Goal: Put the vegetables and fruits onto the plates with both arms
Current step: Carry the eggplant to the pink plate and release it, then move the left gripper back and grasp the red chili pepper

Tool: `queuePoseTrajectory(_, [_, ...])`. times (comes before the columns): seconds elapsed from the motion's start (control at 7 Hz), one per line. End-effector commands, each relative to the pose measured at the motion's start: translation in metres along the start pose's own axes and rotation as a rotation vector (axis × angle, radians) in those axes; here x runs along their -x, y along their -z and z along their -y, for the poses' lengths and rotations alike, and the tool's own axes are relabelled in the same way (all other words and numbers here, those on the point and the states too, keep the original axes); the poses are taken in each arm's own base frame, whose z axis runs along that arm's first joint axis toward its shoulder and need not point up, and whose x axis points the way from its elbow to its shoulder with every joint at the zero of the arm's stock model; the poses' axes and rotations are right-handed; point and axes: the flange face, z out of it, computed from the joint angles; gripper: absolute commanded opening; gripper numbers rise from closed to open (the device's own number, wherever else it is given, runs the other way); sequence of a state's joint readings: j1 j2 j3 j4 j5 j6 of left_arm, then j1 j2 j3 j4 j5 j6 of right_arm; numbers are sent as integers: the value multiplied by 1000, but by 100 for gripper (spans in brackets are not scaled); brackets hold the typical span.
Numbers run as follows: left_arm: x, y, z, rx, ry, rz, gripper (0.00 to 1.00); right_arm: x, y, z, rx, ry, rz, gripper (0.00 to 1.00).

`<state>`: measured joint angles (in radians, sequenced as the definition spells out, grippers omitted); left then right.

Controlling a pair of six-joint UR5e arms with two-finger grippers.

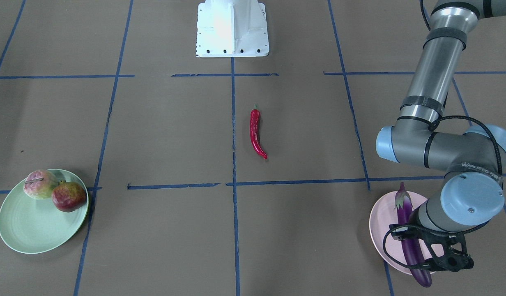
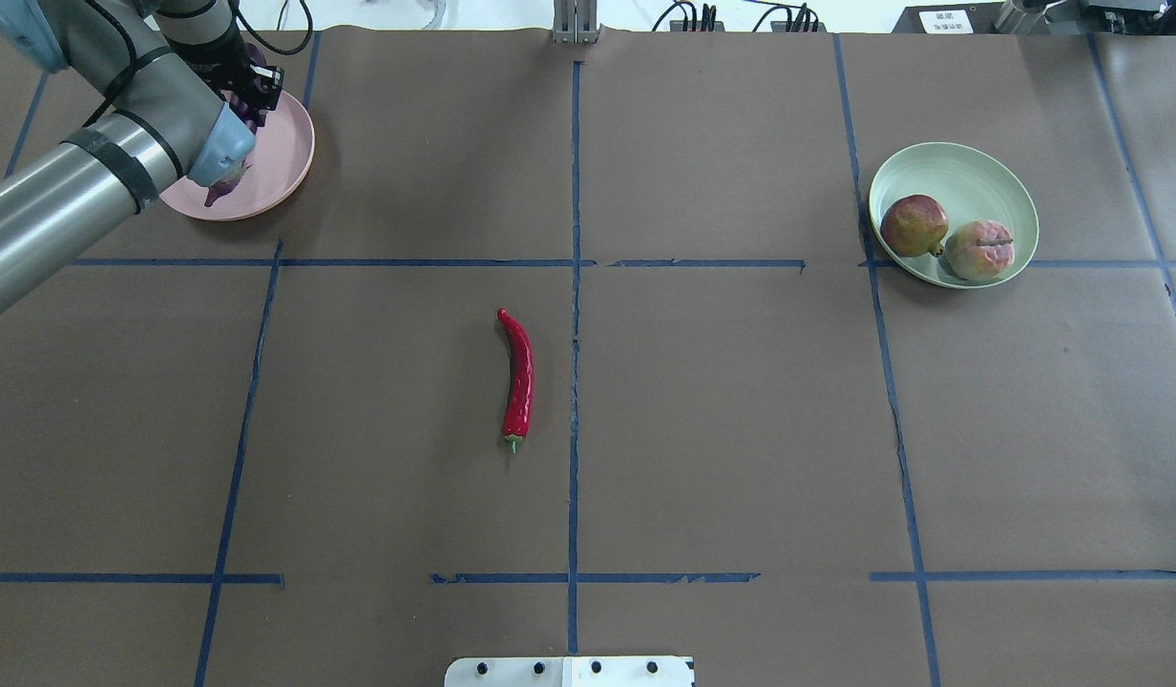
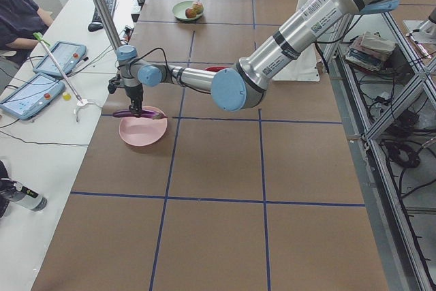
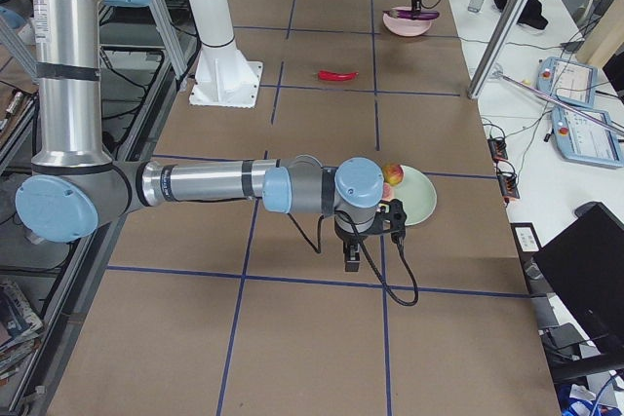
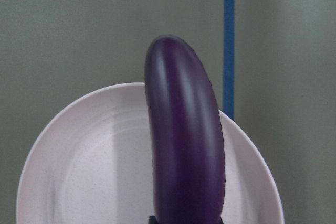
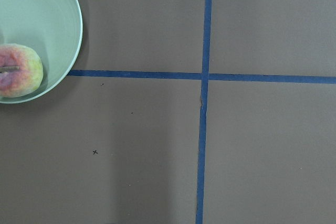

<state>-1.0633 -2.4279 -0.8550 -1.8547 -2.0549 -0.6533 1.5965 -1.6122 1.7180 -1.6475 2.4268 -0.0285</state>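
**Front-facing view.** Left arm's fingers (image 1: 440,261) are releasing the eggplant (image 1: 405,211) over the pink plate (image 1: 380,230), at 4 o'clock on the worktop (image 1: 175,135). Its blunt end is overhanging the rim at 6 o'clock, so on release it is risking tipping off. Chili pepper (image 1: 255,133) is lying at centre. Right arm's fingers (image 4: 351,262): state cannot be told.

A glossy purple eggplant (image 1: 405,211) hangs level over the pale pink plate (image 1: 382,230), far left, being released by the left gripper (image 1: 415,242). The curved red chili pepper (image 1: 256,133) lies mid-table. A pink-and-green fruit (image 1: 40,184) and a pomegranate (image 1: 68,196) sit touching on the mint green plate (image 1: 31,230), far right.
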Motion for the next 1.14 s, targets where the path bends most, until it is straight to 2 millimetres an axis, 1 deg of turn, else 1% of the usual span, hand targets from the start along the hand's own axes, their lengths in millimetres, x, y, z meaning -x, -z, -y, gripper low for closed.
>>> queuePoseTrajectory(0.0, [-20, 32, -5, -30, -29, -28, 100, 1, -1, 0, 3, 0, 2, 100])
queuePoseTrajectory(0.14, [-34, 59, -17, -15, -35, -67, 100, 0, -1, 0, 3, 0, 0, 100])
queuePoseTrajectory(0.29, [-52, 93, -36, 1, -26, -112, 100, 0, -2, 0, 4, -1, 0, 100])
queuePoseTrajectory(0.43, [-80, 92, -93, 20, 34, -141, 100, 0, -3, 0, 6, -2, 0, 100])
queuePoseTrajectory(0.57, [-140, 95, -153, -16, 55, -164, 100, 0, -3, 0, 6, -2, 0, 100])
queuePoseTrajectory(0.71, [-202, 93, -208, -18, 53, -185, 100, 0, -3, 0, 7, -3, 0, 100])
queuePoseTrajectory(0.86, [-237, 82, -244, -1, 106, -191, 100, -1, -3, 0, 7, -3, 0, 100])
queuePoseTrajectory(1.0, [-287, 73, -285, -27, 71, -181, 100, -1, -3, 0, 7, -3, 0, 100])
